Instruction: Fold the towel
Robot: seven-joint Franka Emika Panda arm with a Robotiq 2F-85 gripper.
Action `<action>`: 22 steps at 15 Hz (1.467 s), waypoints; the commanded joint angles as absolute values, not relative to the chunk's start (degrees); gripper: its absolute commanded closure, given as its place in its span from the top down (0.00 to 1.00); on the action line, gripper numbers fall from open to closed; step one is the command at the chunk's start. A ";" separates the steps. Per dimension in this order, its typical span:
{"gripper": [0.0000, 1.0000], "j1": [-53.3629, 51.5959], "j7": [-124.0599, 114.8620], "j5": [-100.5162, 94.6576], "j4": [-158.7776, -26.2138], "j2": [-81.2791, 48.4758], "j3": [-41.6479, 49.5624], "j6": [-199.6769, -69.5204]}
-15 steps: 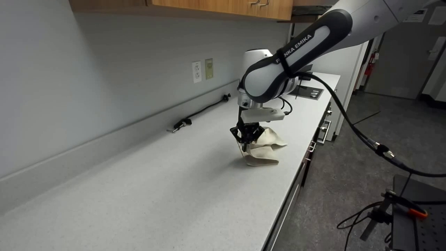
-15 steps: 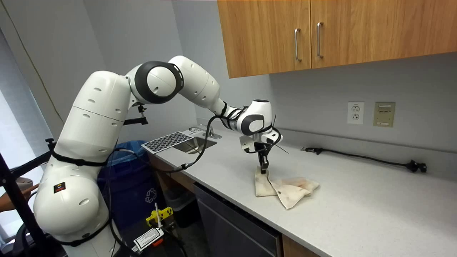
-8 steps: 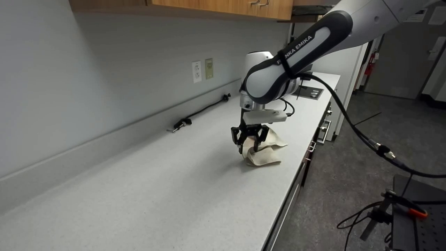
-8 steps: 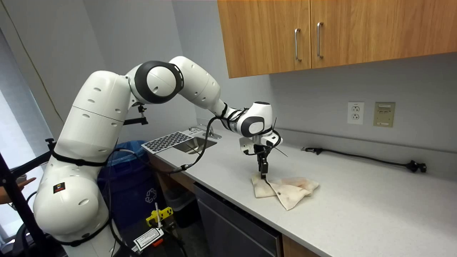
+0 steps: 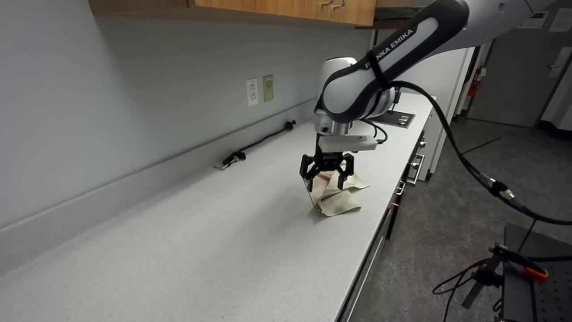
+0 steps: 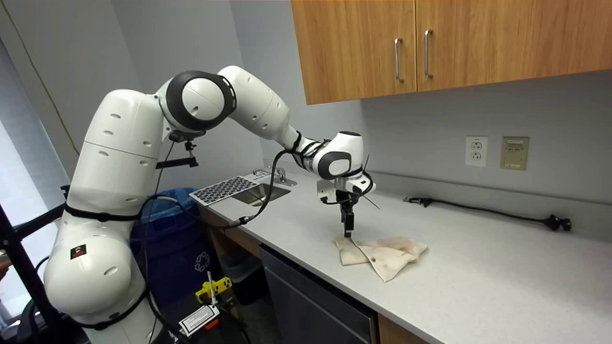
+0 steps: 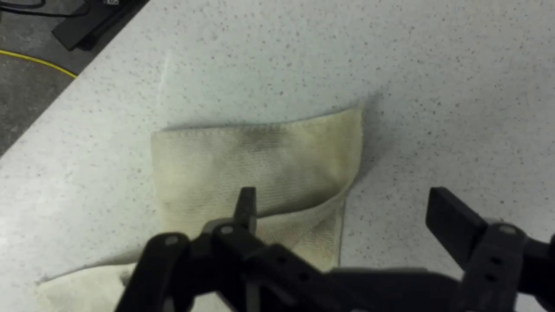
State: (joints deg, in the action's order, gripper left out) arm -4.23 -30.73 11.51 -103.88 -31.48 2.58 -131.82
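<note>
The towel (image 5: 338,204) is a cream-beige cloth lying rumpled on the white counter, with one part lapped across another and a corner sticking out toward the front edge (image 6: 389,263). In the wrist view, a curved fold crosses the towel (image 7: 208,169) and its near part is hidden behind the gripper. My gripper (image 7: 342,190) stands wide open, pointing down, with nothing gripped. One of its fingers (image 7: 247,203) is over the cloth, while the opposite one is over bare counter beyond the towel's side. In both exterior views the gripper (image 5: 325,186) hangs just above the towel's end.
A black cable with clamps (image 6: 487,208) lies along the back wall. Wooden cabinets (image 6: 363,52) hang above the counter. A sink (image 6: 260,193) is set into the counter's far end. The counter's front edge (image 5: 368,264) runs close to the towel.
The jaws have spread from nearly closed on the towel's raised edge to wide apart. That edge has sunk toward the counter. The gripper has shifted slightly away and lifted a little.
</note>
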 commanded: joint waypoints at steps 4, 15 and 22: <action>1.00 0.96 -27.83 20.40 -116.64 -23.90 2.51 -140.10; 1.00 12.71 -9.79 51.49 -121.85 -25.32 -3.23 -156.89; 1.00 13.94 -3.44 60.48 -121.18 -26.36 -6.78 -156.74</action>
